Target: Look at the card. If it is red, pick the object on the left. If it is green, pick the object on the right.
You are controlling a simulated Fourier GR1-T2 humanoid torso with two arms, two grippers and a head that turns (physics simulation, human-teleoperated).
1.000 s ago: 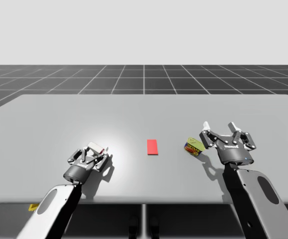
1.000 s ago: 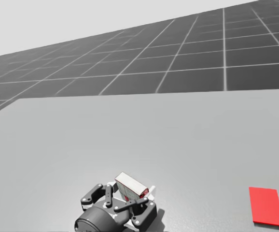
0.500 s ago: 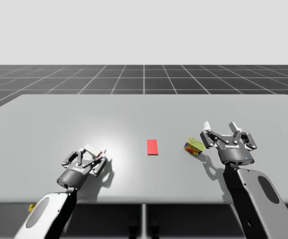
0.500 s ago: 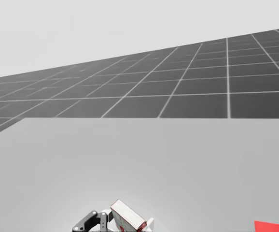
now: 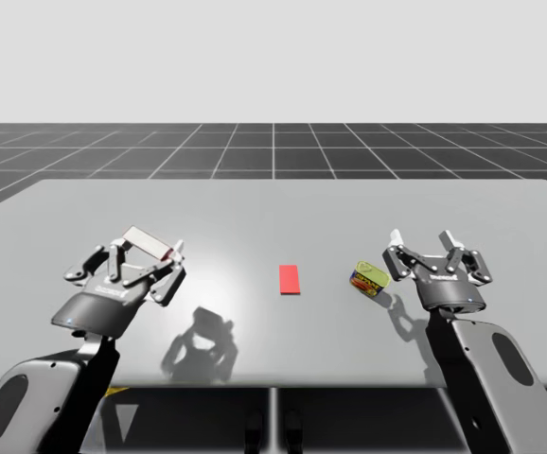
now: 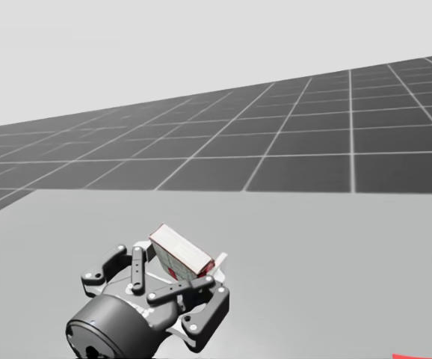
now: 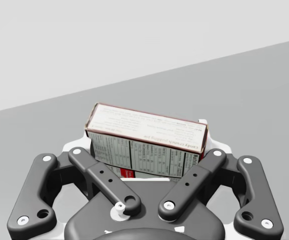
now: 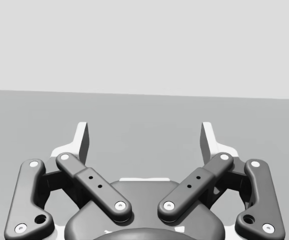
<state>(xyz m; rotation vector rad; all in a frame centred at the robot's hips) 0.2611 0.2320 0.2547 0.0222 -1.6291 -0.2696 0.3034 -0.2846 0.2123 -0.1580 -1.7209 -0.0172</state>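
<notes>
A red card (image 5: pixel 290 279) lies flat at the table's middle; its corner (image 6: pixel 424 356) also shows in the head view. My left gripper (image 5: pixel 150 253) is shut on a white box with red edges (image 5: pixel 147 244) and holds it in the air above the table's left side, its shadow (image 5: pixel 202 345) on the surface below. In the left wrist view the box (image 7: pixel 147 145) sits gripped between the fingers (image 7: pixel 79 152). The head view has the same box (image 6: pixel 180 254) in that gripper (image 6: pixel 182 263). A green and yellow can (image 5: pixel 369 279) lies tipped right of the card. My right gripper (image 5: pixel 422 242) stands open just right of the can, and its fingertips (image 8: pixel 82 137) hold nothing.
The grey table (image 5: pixel 273 213) stretches wide behind the card and both objects. Its front edge (image 5: pixel 273 386) runs close below my arms. A dark grid floor (image 5: pixel 273 147) lies beyond the far edge.
My left gripper has risen off the table with the white box and drawn back to the left. My head has turned. The right arm, the can and the card have stayed put.
</notes>
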